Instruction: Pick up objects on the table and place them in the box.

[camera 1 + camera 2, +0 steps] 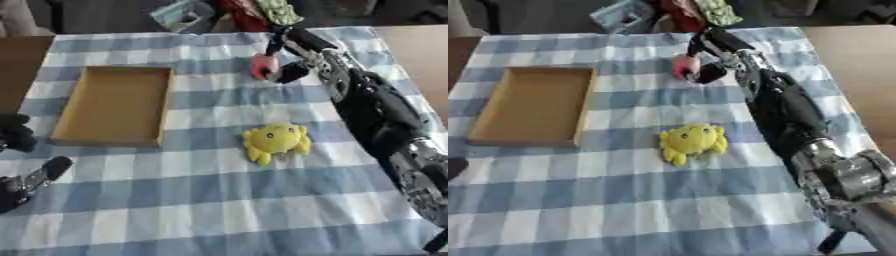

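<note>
Blue-checked cloth covers the desk right up to the near edge. Left of the yellow plush toy lies the shallow cardboard box, empty. Beyond the toy, toward the far edge, the right hand has its fingers curled around a small pink object. To do this well, it should lift clear of the cloth before swinging left past the toy toward the box. The left eye view best shows the left hand, resting with relaxed fingers, well left of the toy.
</note>
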